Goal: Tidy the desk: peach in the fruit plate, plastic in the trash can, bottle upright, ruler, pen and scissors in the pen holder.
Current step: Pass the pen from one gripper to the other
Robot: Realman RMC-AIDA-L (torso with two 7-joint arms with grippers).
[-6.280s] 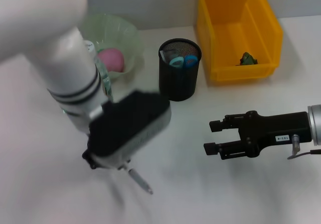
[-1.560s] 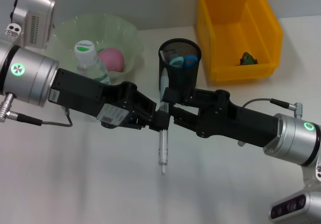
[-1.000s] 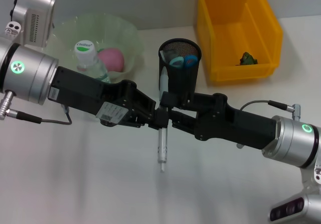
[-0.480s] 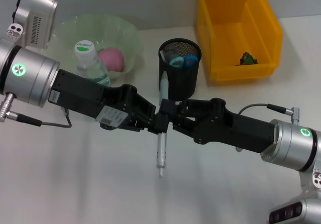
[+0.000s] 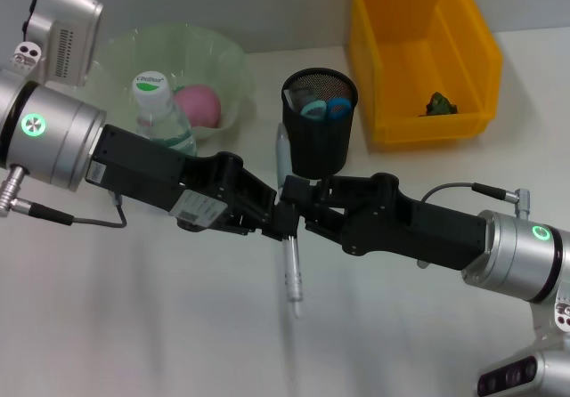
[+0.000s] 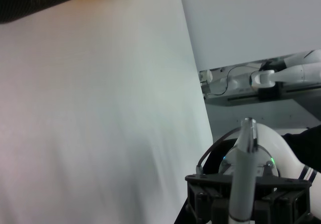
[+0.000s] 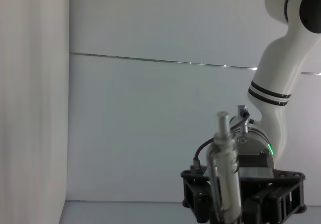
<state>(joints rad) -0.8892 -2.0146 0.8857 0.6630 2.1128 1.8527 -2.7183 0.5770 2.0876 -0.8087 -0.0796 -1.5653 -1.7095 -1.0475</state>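
Fingers (image 5: 267, 222) (partly hidden) around pen (image 5: 291, 272)

We see a black wire-mesh pen holder (image 5: 320, 122), a glossy yellow plastic bin (image 5: 419, 54), a translucent green plate (image 5: 174, 68), a matt white desk (image 5: 134, 326)

Left gripper (image 5: 272, 217) and right gripper (image 5: 298, 203) meet tip to tip at the centre of the desk (image 5: 134, 326), the pen (image 5: 288, 237) between them, running front to back. Just behind stands the holder (image 5: 320, 134), scissors (image 5: 325, 108) in it. Right of it sits the bin (image 5: 419, 54), at the back. Back left is the plate (image 5: 174, 76) with the peach (image 5: 198, 105) in it, and the bottle (image 5: 160, 112) upright in front.
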